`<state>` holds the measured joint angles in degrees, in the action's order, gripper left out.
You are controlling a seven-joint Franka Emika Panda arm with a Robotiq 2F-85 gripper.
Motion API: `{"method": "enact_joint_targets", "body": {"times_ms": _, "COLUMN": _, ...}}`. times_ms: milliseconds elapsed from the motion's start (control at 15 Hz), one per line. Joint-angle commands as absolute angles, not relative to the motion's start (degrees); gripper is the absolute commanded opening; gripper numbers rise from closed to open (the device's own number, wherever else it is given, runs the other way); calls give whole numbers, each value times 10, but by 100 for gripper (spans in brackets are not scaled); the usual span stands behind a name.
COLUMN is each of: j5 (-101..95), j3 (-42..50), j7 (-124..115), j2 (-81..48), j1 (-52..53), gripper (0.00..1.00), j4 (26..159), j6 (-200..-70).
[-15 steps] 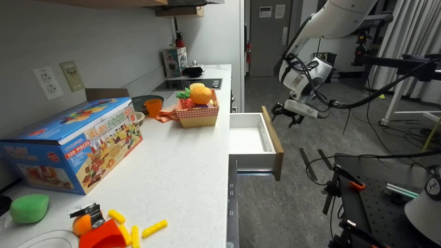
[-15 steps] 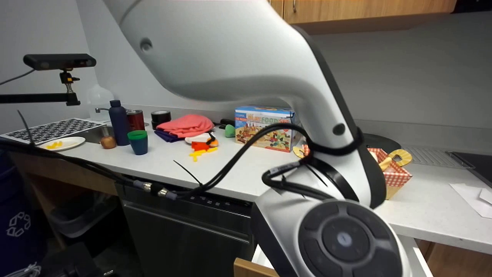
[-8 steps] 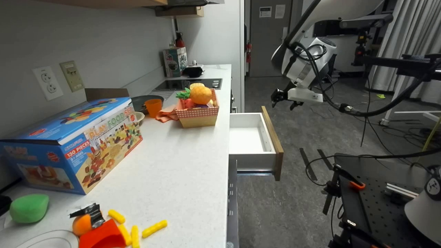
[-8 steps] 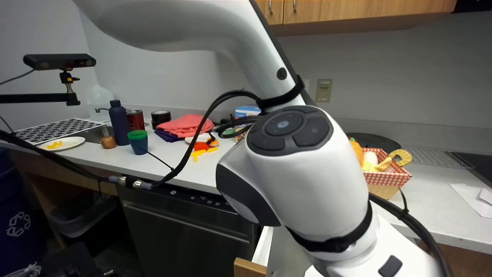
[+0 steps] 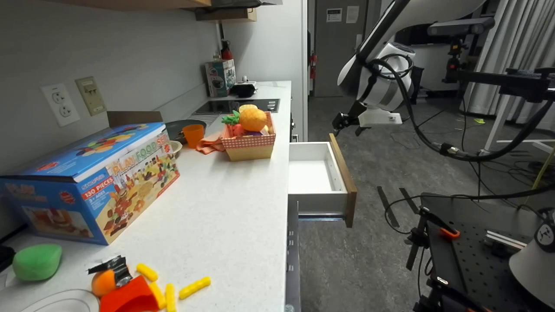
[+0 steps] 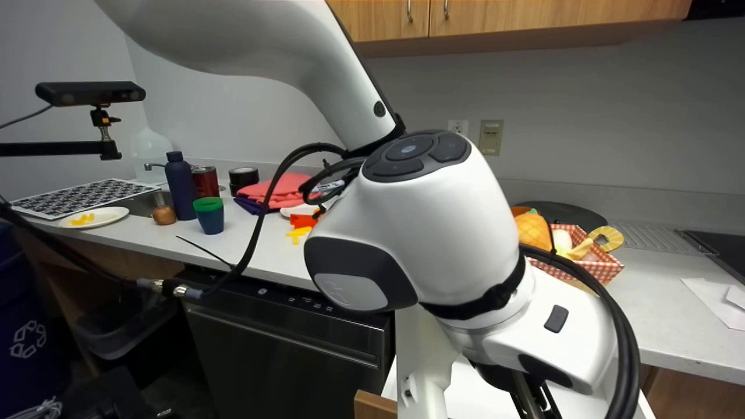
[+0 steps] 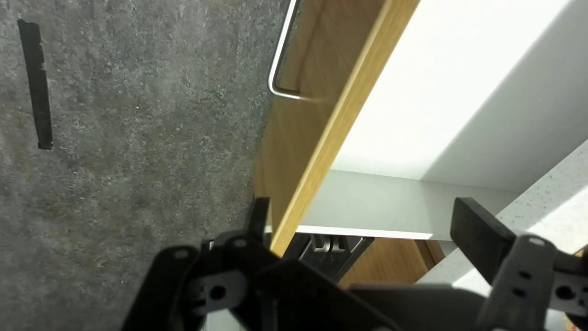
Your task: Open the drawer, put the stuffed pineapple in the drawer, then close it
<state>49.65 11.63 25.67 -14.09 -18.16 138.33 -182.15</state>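
Claw (image 5: 347, 131) sits higher, further left in frame than a second ago; jaws spread, empty. Stuffed pineapple (image 6: 532, 231), right half of an exterior view: in basket (image 6: 602, 269); likely light, soft; grasp mid-body.

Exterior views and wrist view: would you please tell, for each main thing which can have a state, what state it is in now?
Drawer: pulled out, open.
Stuffed pineapple: in the basket, not yet put away.
Gripper: open, holding nothing.
Play food box: one flap raised.
Upper cabinet doors: shut.
Navy bottle: upright, capped.
Dishwasher: door upright; cannot tell if fully shut.
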Motion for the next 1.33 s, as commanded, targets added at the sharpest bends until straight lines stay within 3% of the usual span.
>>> {"method": "enact_joint_targets", "body": {"times_ms": 0, "j5": 496, "j3": 117, "j7": 257, "j2": -141, "j1": -182, "gripper": 100, "j4": 1383, "j6": -1821}}
{"method": "enact_joint_targets", "body": {"times_ms": 333, "j5": 474, "j3": 105, "j7": 294, "j2": -121, "j1": -192, "gripper": 100, "j4": 1323, "j6": -1824}}
{"method": "enact_joint_targets", "body": {"times_ms": 867, "j5": 430, "j3": 69, "j7": 423, "j2": -127, "j1": -208, "gripper": 100, "j4": 1121, "j6": -1628}}
{"method": "enact_joint_targets", "body": {"times_ms": 933, "j5": 407, "j3": 93, "j7": 369, "j2": -116, "j1": -190, "gripper": 100, "j4": 1169, "j6": -1669}}
{"method": "enact_joint_targets", "body": {"times_ms": 1267, "j5": 409, "j3": 93, "j7": 371, "j2": -119, "j1": -190, "gripper": 100, "j4": 1167, "j6": -1664}}
